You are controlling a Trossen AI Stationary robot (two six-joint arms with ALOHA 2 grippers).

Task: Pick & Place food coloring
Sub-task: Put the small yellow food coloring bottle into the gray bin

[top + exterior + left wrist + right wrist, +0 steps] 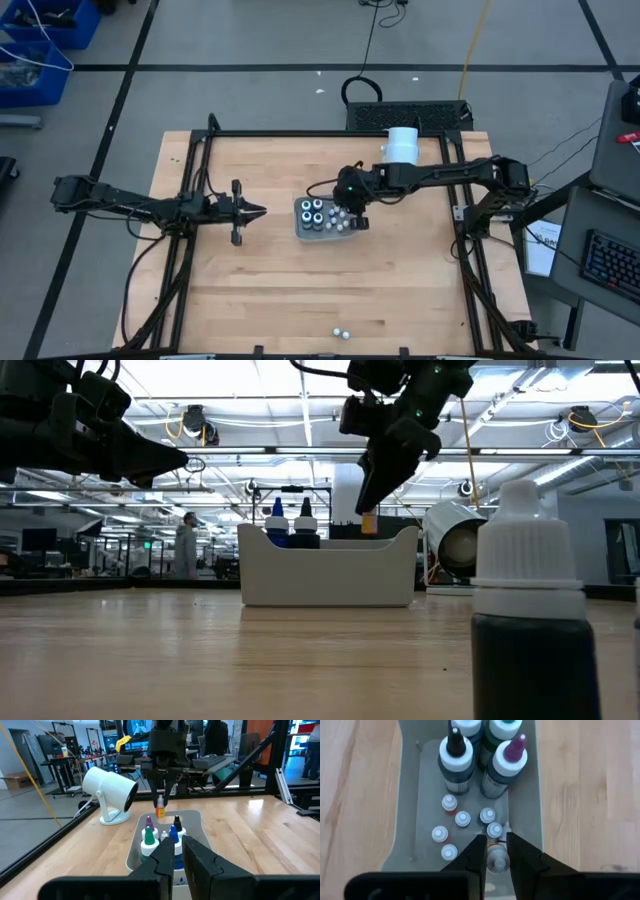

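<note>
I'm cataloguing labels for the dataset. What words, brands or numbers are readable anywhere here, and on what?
No text can be read in any view.
Large bottles in the tray: printed side labels, too blurred to read.
Small bottles in the tray: caps only, no lettering seen.
Bottle close to the low camera: no label visible.
White cylinder: no marking seen.
Papers and keyboard beside the table: too small to read.

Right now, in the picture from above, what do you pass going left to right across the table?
Left arm's dark tool → pale grey rectangular tray of little bottles → right arm's dark tool, over the tray's right end → big white cylinder, farther back.
</note>
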